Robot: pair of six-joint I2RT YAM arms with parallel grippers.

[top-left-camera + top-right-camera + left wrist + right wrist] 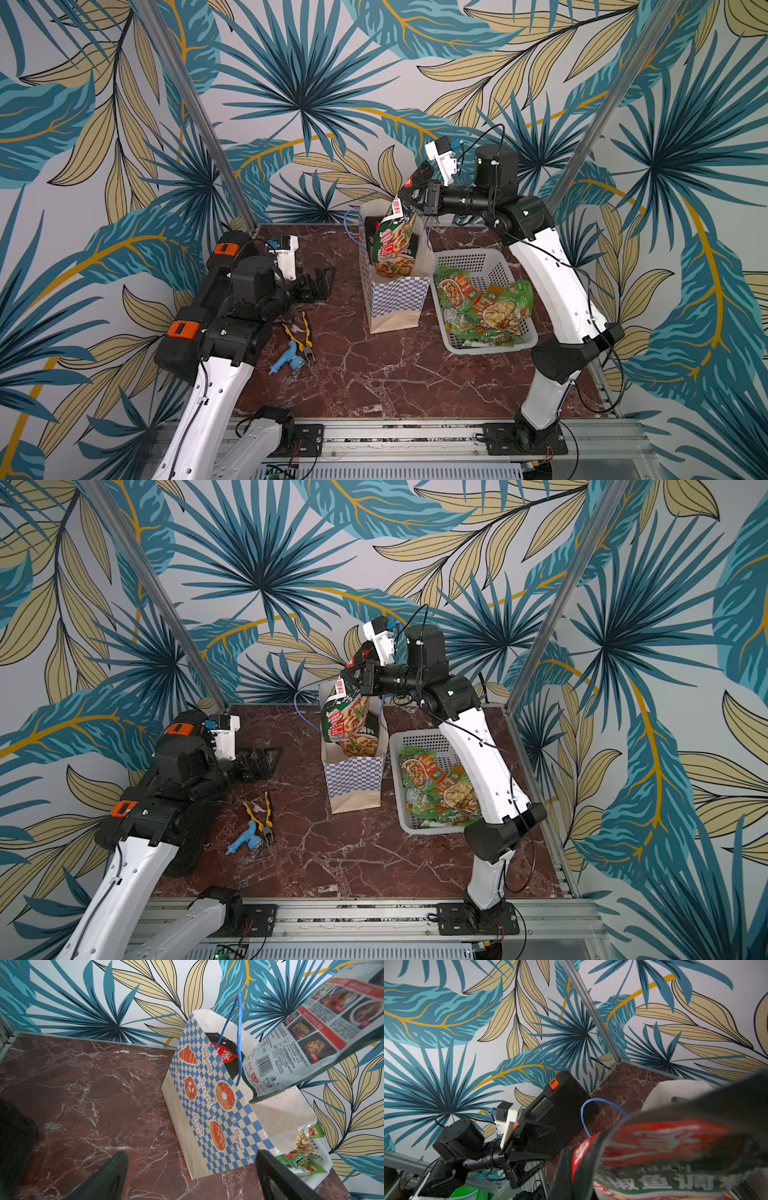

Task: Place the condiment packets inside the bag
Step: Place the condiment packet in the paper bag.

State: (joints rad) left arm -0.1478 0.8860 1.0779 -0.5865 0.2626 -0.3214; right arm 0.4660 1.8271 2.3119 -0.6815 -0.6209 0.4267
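Now right gripper [406,194] pinches top edge of large packet [392,245]; packet slants down from it, long axis clearly tilted, lower end at bag [399,299] mouth. Left gripper [318,284] spread, empty, well apart from bag.

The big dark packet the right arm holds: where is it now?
In a top view the packet hangs from the right gripper, lower end at the open mouth of the bag, just left of the white basket.

Glossy plastic packet [392,245], matt paper bag [401,297]
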